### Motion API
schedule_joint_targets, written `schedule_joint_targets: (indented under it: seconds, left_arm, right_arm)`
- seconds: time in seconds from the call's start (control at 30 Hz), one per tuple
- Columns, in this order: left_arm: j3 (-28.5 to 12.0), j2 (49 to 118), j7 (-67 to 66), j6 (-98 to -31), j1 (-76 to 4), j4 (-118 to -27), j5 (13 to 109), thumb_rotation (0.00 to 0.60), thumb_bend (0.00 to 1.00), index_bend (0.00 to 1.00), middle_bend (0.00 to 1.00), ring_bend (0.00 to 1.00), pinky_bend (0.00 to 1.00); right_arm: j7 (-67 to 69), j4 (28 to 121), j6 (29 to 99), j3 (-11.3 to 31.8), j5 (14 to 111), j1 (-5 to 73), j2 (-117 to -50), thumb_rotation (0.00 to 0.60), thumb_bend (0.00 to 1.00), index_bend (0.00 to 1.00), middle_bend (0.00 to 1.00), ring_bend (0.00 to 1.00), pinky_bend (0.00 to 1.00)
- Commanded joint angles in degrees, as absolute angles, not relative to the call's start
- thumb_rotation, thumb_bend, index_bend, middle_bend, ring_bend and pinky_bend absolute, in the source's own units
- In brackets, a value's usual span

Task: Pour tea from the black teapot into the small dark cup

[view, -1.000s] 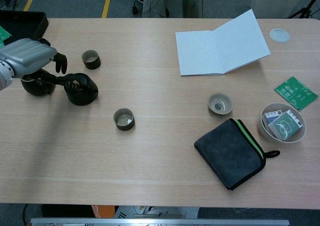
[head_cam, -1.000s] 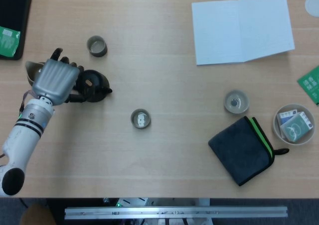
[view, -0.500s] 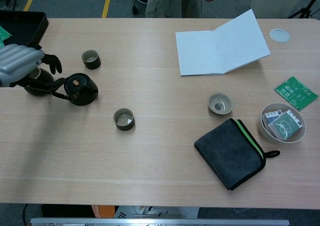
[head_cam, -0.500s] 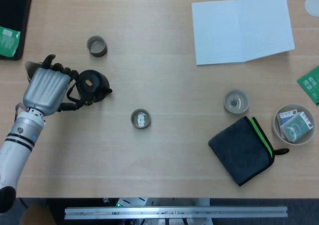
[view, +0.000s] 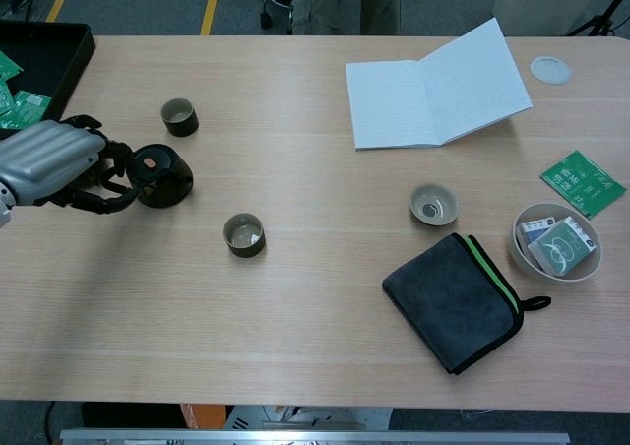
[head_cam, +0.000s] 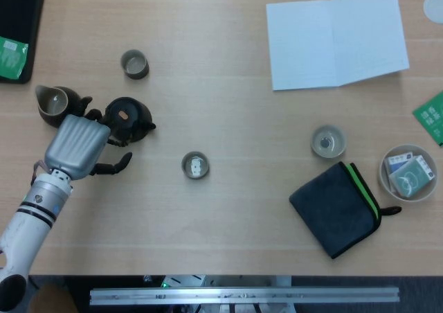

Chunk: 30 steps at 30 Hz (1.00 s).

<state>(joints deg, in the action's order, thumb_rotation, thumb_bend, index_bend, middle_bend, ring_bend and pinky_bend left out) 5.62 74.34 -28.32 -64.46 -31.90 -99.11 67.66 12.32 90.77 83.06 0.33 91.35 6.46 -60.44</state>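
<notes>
left hand (head_cam: 77,147): it is hovering low over the surface (head_cam: 228,209) just beside the teapot, its dark fingers (head_cam: 118,164) curled but apart and holding nothing
teapot (head_cam: 128,119): it is standing upright at the left, with the spout pointing right, just in front of the left hand
cup (head_cam: 134,64): it is standing behind the teapot, a little apart from it
second cup (head_cam: 195,165): it is sitting near the middle, with something pale inside
pitcher (head_cam: 54,105): it is sitting left of the teapot, behind the hand
right hand: it is not showing in either view
cloth (head_cam: 336,209): it is lying at the right, near a pale cup (head_cam: 327,141)
</notes>
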Motion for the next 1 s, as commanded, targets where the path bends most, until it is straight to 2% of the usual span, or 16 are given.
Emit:
schedule_joint_targets:
  seconds: [0.03, 1.0]
  left_arm:
    - [5.5, 75.0, -28.5, -64.4, -31.5, -98.7, 68.0, 0.197, 0.32, 0.35, 0.38, 0.26, 0.10]
    - [3.9, 78.8, -28.6, -62.2, -29.2, -94.2, 69.0, 0.201, 0.32, 0.35, 0.38, 0.26, 0.10]
  right_arm:
    - [12.3, 90.8, 83.1, 0.3, 91.4, 6.5, -60.4, 0.600, 0.01, 0.32, 0.37, 0.25, 0.18]
    - [11.9, 90.9, 82.8, 0.3, 91.1, 6.4, -60.4, 0.600, 0.01, 0.32, 0.37, 0.25, 0.18]
